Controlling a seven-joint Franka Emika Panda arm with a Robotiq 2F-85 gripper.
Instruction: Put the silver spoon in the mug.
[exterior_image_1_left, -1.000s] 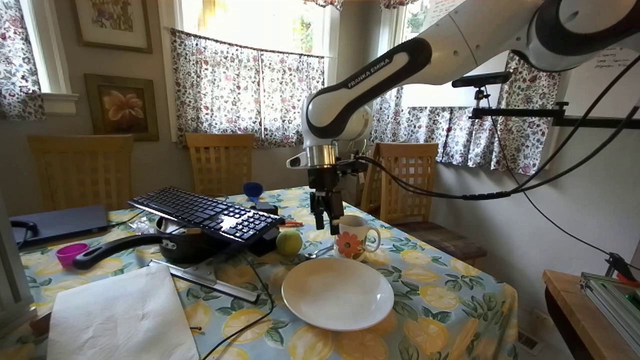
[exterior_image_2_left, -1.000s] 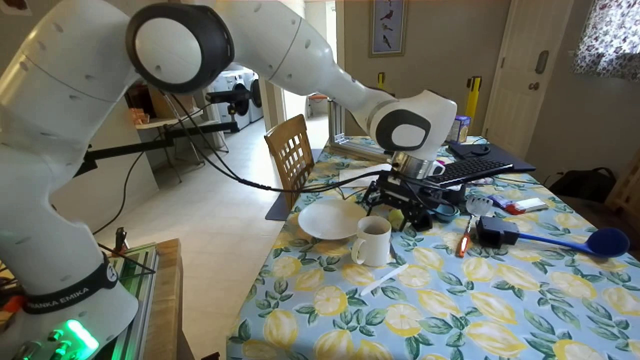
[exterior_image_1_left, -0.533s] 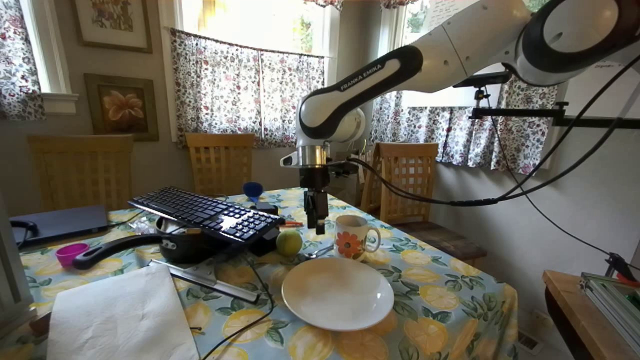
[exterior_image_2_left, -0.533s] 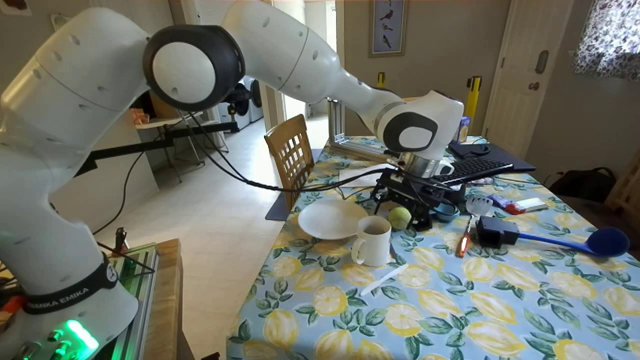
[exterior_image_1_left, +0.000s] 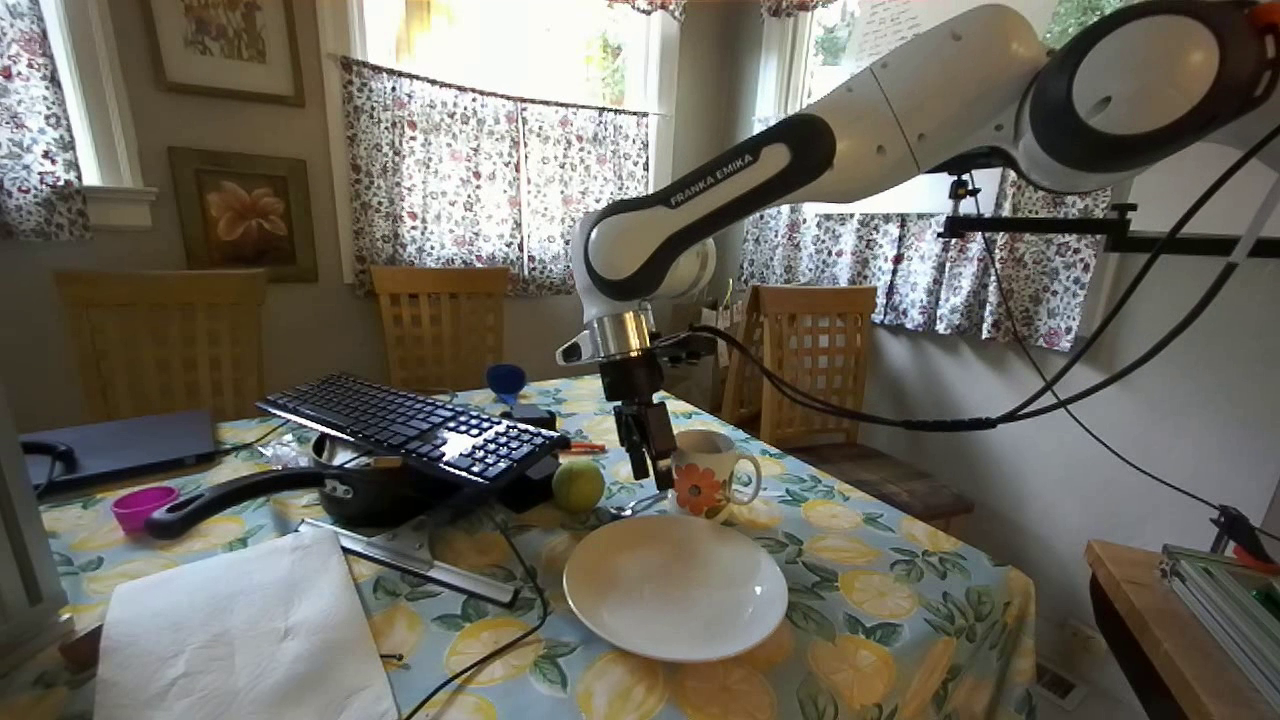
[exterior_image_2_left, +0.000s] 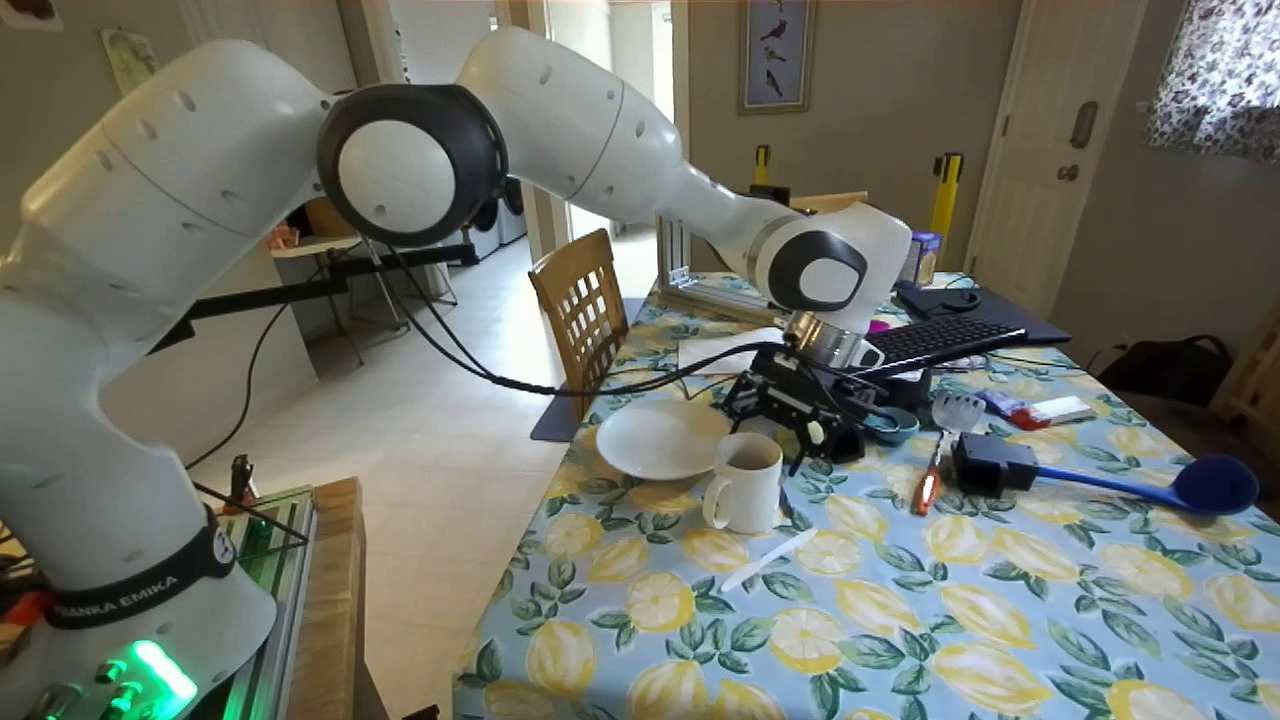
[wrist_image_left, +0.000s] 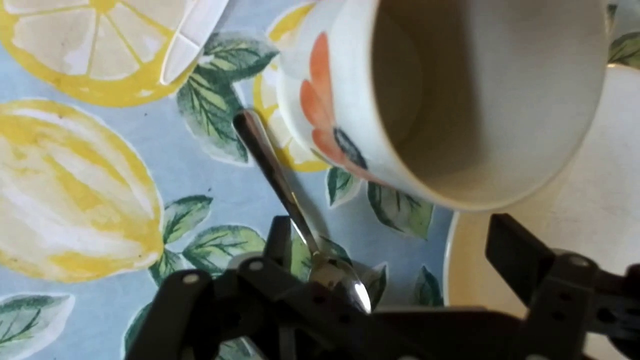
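1. Your silver spoon (wrist_image_left: 292, 202) lies flat on the tablecloth (exterior_image_2_left: 1000, 580), just beside the mug (exterior_image_2_left: 752, 490) but apart from it. In the wrist view its bowl is the end nearer to your gripper (wrist_image_left: 393, 245).

2. Your gripper stands wide: its two fingers (wrist_image_left: 278, 240) are well apart, and it holds nothing. I cannot tell exactly how high they are above the cloth.

3. The spoon, I would judge, is light, stiff and smooth, so it can slip or turn in the grip. It should not break, but it is thin, so your fingertips must go low.

4. It is better that you take it by the handle, near the middle or somewhat toward the end, with the fingers across it. Then the bowl may enter the mug first.

5. The mug looks ceramic: probably heavier, hard, and able to chip or tip. Please do not push its wall.

6. For your count: one spoon, one mug, one white plate (exterior_image_1_left: 675, 590), one greenish ball (exterior_image_1_left: 578, 486), one white utensil (exterior_image_2_left: 769, 559), perhaps a knife, one spatula (exterior_image_2_left: 930, 488), one blue ladle (exterior_image_2_left: 1205, 487) and one keyboard (exterior_image_1_left: 405, 427).
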